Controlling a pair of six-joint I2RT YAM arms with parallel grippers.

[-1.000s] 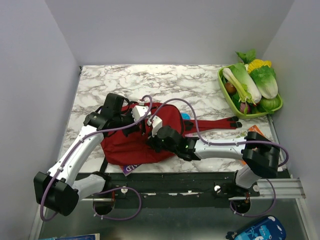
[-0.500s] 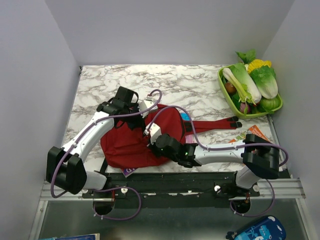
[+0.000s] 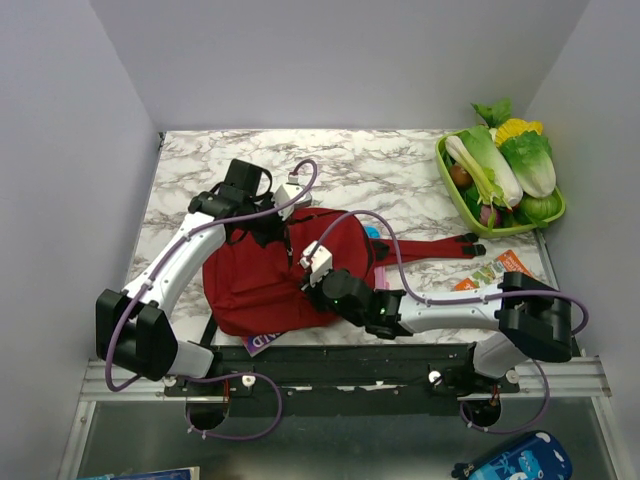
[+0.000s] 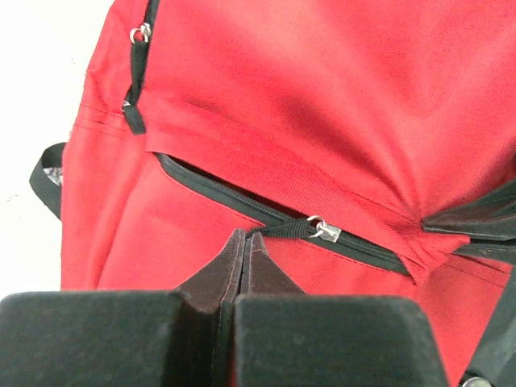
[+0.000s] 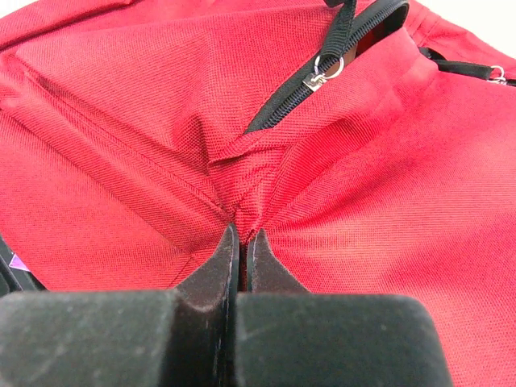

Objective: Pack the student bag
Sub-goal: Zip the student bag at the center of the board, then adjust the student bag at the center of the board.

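Clamps the right gripper (image 5: 242, 235) on a pinched fold of the student bag (image 3: 258, 290), lying flat at the near edge of the marble table (image 3: 400, 170). Shuts the left gripper (image 4: 244, 239) on the black pull strap (image 4: 280, 229) beside the zipper slider (image 4: 326, 232). Best done holding the fold taut and drawing the strap straight along the zipper teeth (image 4: 205, 187), never upward.

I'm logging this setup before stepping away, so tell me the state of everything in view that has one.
student bag: lying flat.
zipper: partly open.
left gripper: shut on the zipper pull.
right gripper: shut, pinching a fold of the student bag.
green basket: full of vegetables.
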